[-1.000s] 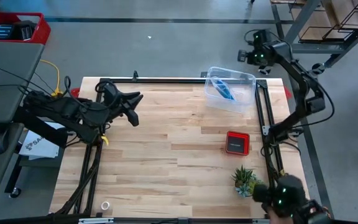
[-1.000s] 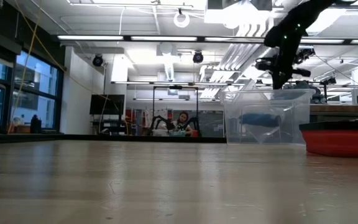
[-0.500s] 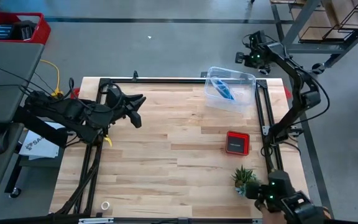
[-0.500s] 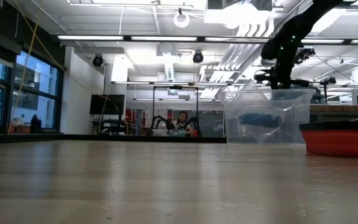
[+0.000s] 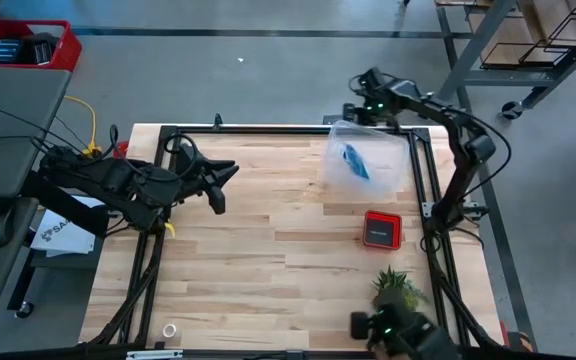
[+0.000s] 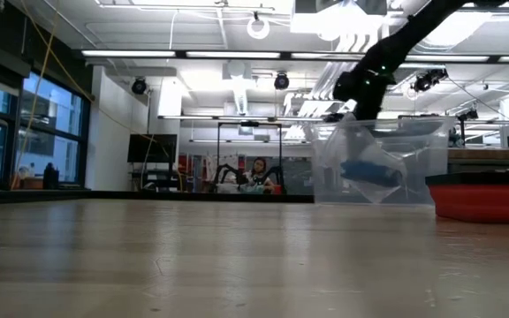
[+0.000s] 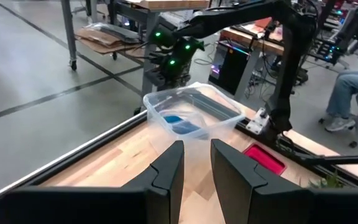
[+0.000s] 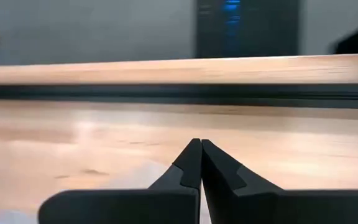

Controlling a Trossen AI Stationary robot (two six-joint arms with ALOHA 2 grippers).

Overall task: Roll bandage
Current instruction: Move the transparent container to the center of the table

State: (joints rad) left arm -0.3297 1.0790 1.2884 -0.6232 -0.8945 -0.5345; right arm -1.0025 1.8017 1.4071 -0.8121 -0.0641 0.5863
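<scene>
The blue bandage (image 5: 355,160) lies inside a clear plastic box (image 5: 373,178) at the table's far right. The box stands tilted, and the bandage also shows through its wall (image 6: 369,170). My right gripper (image 5: 353,108) is shut and points steeply down at the box's far left corner. In the right wrist view its fingers (image 8: 199,144) have nothing between them. My left gripper (image 5: 225,187) hangs open over the table's far left. It points across the table at the box (image 7: 194,109), well short of it. My right gripper meets the box at the far left corner of its rim (image 6: 343,121) with shut fingers, coming from above and the far side. The gripper's own body hides the exact spot. The box leans off level, part of its bottom still on the table.
A red-and-black square device (image 5: 382,229) lies near the right edge, with a small green plant (image 5: 396,288) nearer the front. Black frame rails (image 5: 268,130) run along the far and side edges. A small white ring (image 5: 170,330) sits at the near left corner.
My right gripper has come down and gone toward the table's left along the far edge, reaching the box's far left corner. The box, flat on the table before, has tipped off level, and the bandage has slid inside it.
</scene>
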